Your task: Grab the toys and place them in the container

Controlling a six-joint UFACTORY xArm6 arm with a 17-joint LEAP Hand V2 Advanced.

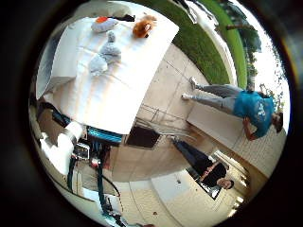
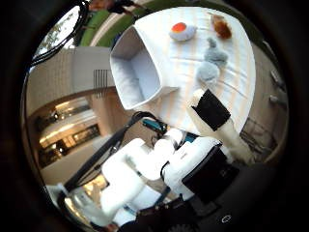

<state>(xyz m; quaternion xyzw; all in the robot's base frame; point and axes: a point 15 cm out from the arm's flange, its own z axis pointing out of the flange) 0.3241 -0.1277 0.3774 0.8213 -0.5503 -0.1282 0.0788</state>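
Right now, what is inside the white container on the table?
The white container shows only its bare white walls and floor; no toy is visible inside. The near corner is hidden by its rim. The toys lie on the tablecloth: the grey plush, the orange-topped toy and the brown plush.

I see my hand [image 2: 212,113] held high, one finger stretched out straight and holding nothing, with the white arm [image 2: 145,166] folded beneath it

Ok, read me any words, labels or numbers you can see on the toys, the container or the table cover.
None can be read.
Toys: grey plush toy, brown plush toy, white and orange toy: no print visible.
White container: plain walls.
White table cover: plain.
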